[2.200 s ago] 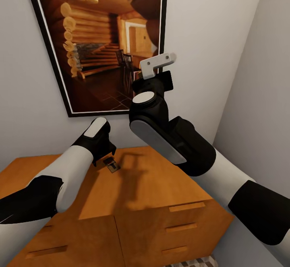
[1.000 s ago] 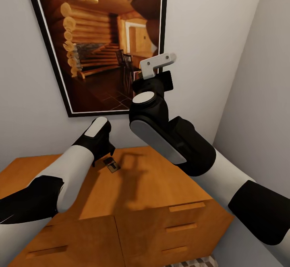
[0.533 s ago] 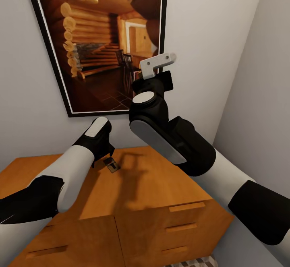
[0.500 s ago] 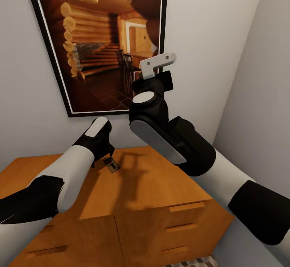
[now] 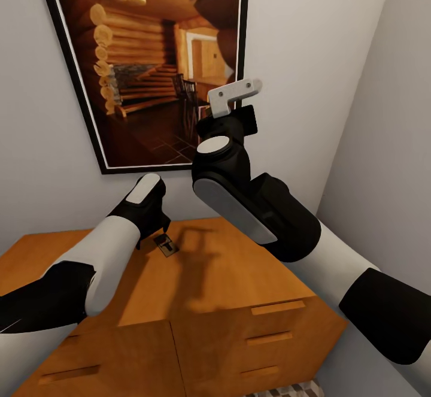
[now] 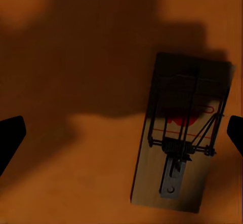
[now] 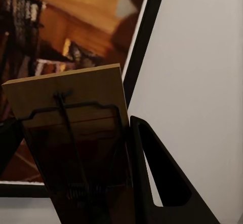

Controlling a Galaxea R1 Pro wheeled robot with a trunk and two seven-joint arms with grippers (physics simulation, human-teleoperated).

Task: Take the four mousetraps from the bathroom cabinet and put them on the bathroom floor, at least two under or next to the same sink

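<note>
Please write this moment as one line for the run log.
left gripper: open over mousetrap on cabinet top | right gripper: raised, shut on second mousetrap | backdrop: framed picture

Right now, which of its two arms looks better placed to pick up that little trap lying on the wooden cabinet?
The left. Its left gripper hovers open just above the mousetrap on the cabinet top, a finger on either side. The right gripper is raised toward the framed picture and already holds another mousetrap.

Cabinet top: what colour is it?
Orange-brown wood; the cabinet shows best in the head view.
</note>
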